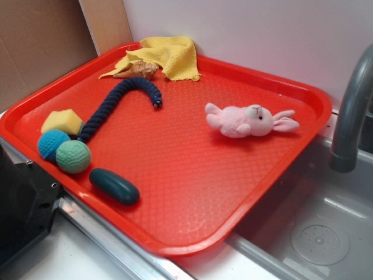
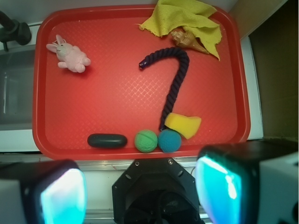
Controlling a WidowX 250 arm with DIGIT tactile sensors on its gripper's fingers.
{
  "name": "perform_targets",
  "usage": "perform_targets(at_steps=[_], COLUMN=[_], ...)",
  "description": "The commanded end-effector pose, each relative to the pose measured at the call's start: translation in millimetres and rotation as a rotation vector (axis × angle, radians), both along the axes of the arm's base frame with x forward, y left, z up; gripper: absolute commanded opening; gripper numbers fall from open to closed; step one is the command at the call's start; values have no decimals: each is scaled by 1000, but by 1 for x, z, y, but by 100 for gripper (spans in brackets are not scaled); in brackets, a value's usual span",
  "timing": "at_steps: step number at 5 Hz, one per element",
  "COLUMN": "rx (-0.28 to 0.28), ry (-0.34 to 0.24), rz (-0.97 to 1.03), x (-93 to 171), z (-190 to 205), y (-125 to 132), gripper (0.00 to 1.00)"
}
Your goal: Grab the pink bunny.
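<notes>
The pink bunny (image 1: 247, 121) lies on its side on the red tray (image 1: 175, 175), toward the tray's right side, ears pointing at the sink. In the wrist view it lies at the tray's upper left (image 2: 69, 54). My gripper (image 2: 145, 191) is open and empty, its two fingers wide apart at the bottom of the wrist view, high above the tray's near edge (image 2: 140, 153) and far from the bunny. In the exterior view only a black part of the robot (image 1: 23, 204) shows at the lower left; the fingers are out of view there.
On the tray lie a dark blue rope (image 1: 119, 102), a yellow cloth (image 1: 166, 55) over a shell (image 1: 137, 70), a yellow sponge (image 1: 61, 121), a blue ball (image 1: 52, 143), a green ball (image 1: 73, 156) and a dark teal oval (image 1: 114, 185). A sink (image 1: 315, 221) and grey faucet (image 1: 352, 105) are at the right.
</notes>
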State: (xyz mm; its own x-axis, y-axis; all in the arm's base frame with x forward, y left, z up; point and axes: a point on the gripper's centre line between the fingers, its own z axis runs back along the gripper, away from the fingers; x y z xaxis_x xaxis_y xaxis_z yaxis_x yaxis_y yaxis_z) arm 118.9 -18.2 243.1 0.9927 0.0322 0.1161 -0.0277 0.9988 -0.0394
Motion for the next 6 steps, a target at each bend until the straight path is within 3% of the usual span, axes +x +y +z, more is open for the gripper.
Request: perform_targets(at_steps=[1, 2, 3, 4, 5, 6], rx=[0, -23, 71, 107, 94, 109], ry=[0, 67, 130, 167, 77, 36], rz=[0, -249, -497, -747, -887, -910], x=[0, 50, 85, 113, 135, 142], z=[0, -20, -48, -86, -132, -155], y=[0, -50, -95, -114, -121, -118], gripper=[100, 100, 100, 100, 100, 100])
